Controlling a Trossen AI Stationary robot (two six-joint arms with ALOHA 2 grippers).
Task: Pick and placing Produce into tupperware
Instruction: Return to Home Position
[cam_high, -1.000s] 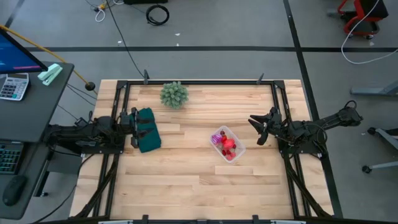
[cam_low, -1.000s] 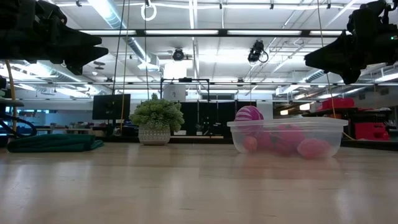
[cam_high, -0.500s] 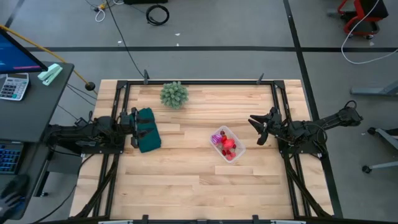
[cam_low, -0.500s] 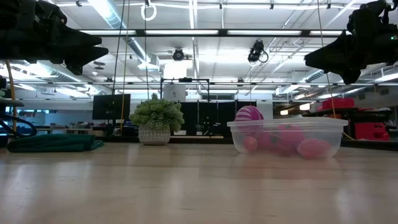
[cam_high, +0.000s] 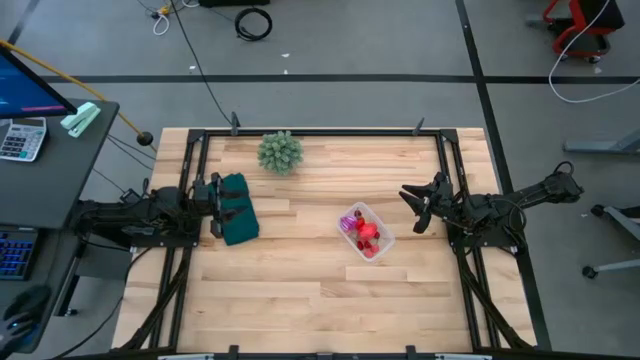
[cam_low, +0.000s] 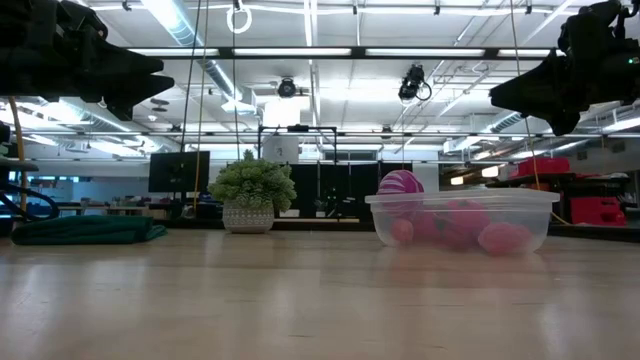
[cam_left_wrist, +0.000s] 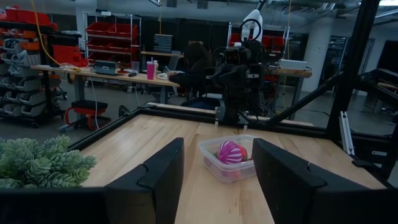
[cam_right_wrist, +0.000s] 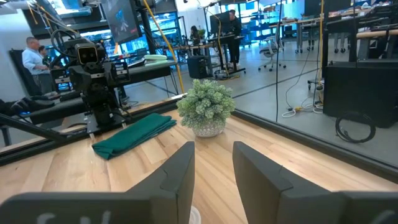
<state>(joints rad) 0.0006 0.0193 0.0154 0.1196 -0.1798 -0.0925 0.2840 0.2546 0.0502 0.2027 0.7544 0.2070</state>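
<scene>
The left jaws are open and empty, raised over the edge of the dark green cloth (cam_high: 238, 222) by the counter's (cam_high: 300, 290) left side. The right jaws, also open and empty, hang raised near the tupperware (cam_high: 381, 243), not touching it. The tub sits right of centre and holds the produce (cam_high: 367, 236). To go home cleanly, each arm should draw straight back over its own rail, staying high. The counter's near half lies bare, and a spiky plant (cam_high: 279, 151) sits at the far edge.
</scene>
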